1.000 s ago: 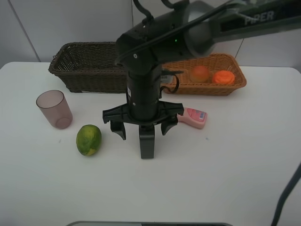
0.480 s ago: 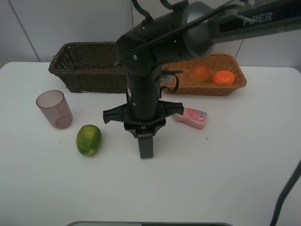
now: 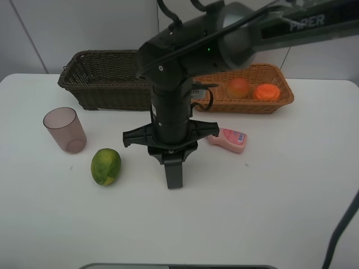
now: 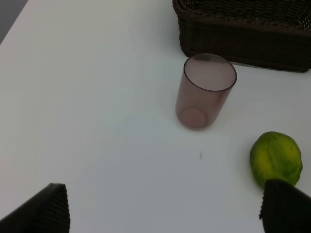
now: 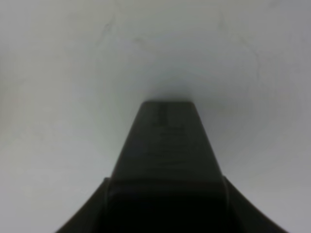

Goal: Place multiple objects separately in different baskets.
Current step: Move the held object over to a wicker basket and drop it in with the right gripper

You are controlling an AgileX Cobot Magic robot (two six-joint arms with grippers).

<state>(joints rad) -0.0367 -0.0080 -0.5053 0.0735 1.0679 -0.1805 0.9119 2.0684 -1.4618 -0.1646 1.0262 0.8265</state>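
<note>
Exterior high view
Right gripper [image 3: 173, 156]: pointed straight down over the middle of the table [image 3: 269, 202]; its fingers are clamped on the top of the black square bottle [image 3: 174, 175].
Black square bottle: stood upright on the table, between the green-yellow oval fruit [image 3: 106, 166] and the small pink bottle [image 3: 229, 139].
Small pink bottle: laid flat just in front of the light orange-tan basket [image 3: 252, 106].
Light orange-tan basket: the peach-like fruit [image 3: 238, 87] and the orange [image 3: 266, 91] are held in it, side by side.
Mauve cup [image 3: 65, 130]: stood upright near the green-yellow oval fruit, in front of the dark brown basket [image 3: 106, 78].

Left wrist view
Left gripper [image 4: 167, 208]: fingers are spread wide apart above the table.
Mauve cup [image 4: 206, 91]: seen upright, near the dark brown basket [image 4: 243, 34].
Green-yellow oval fruit [image 4: 276, 158]: partly covered by one fingertip.

Right wrist view
Black square bottle [image 5: 167, 145]: seen from above as a blurred dark shape against the white table [image 5: 58, 73]; separate fingers cannot be told.
</note>
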